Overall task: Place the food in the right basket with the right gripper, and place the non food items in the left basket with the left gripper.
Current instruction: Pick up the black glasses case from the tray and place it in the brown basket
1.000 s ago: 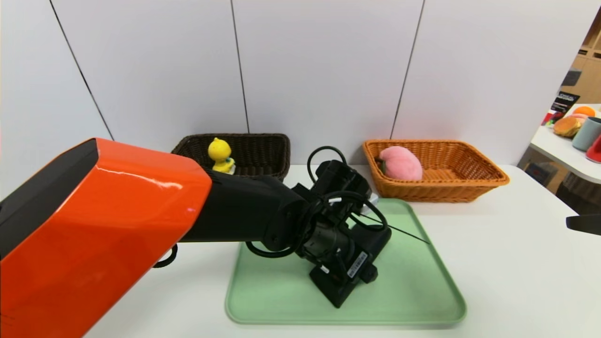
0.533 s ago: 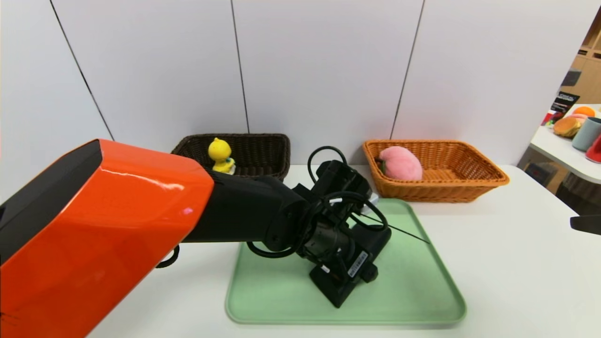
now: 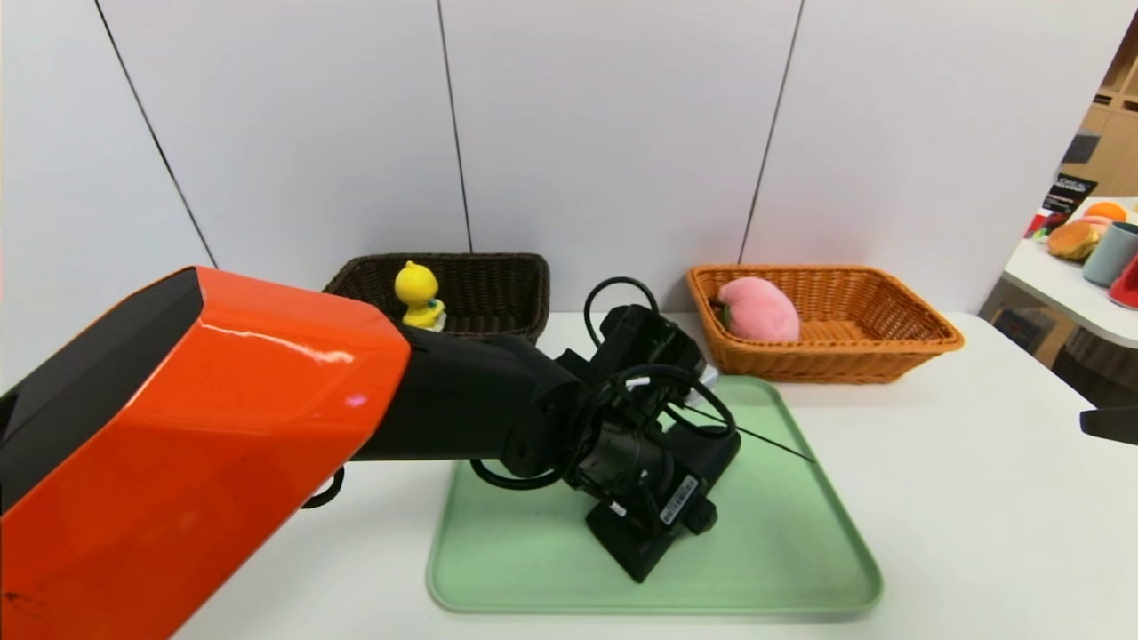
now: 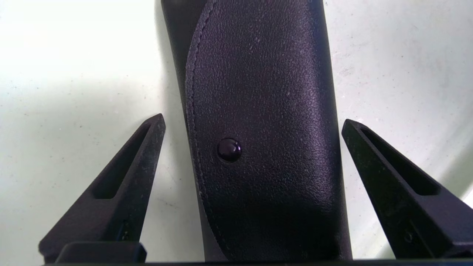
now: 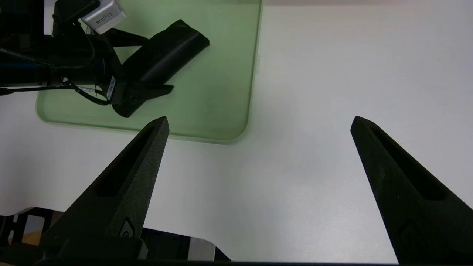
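Observation:
A black pouch [image 4: 266, 92] with a snap button lies on the green tray [image 3: 782, 533]. My left gripper [image 4: 253, 119] is open and straddles it, one finger on each side, neither touching. In the head view the left gripper [image 3: 683, 511] covers most of the pouch. The right wrist view shows the pouch [image 5: 166, 51] between those fingers. The yellow duck toy [image 3: 418, 295] stands in the dark brown left basket [image 3: 498, 267]. The pink plush peach [image 3: 760, 309] lies in the orange-tan right basket [image 3: 889, 347]. My right gripper [image 5: 259, 118] hangs open over bare table to the right of the tray.
The white table [image 3: 960, 498] carries the tray in the middle and both baskets at the back against a white wall. A side table [image 3: 1076, 276] with cups and food props stands at the far right. The orange left arm [image 3: 196, 427] fills the near left.
The left arm's orange shell has edged slightly to the right. The left gripper stays over the pouch, still open. The right arm has not moved.

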Controlling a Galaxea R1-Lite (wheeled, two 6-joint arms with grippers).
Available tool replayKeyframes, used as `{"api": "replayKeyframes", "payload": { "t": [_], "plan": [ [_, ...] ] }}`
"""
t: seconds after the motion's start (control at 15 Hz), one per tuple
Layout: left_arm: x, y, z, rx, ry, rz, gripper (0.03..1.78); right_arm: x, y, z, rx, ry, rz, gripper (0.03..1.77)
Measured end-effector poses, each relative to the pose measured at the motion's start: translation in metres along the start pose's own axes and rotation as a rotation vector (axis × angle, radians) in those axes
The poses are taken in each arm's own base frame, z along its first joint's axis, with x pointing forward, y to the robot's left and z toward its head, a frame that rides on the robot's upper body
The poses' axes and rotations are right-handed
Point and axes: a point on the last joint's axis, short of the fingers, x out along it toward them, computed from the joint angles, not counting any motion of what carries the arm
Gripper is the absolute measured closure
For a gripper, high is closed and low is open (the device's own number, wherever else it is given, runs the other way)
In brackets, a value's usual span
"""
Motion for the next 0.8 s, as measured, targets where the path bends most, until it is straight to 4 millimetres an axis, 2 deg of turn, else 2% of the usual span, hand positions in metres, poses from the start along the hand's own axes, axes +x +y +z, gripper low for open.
{"api": "replayKeyframes", "payload": {
  "t": [0.8],
  "plan": [
    [0.0047, 0.0006, -0.0015, 0.014, 0.009, 0.013, 0.12, 0.0006, 0.0004, 0.0001, 0.001, 0.005, 0.012, 0.1]
  ]
}}
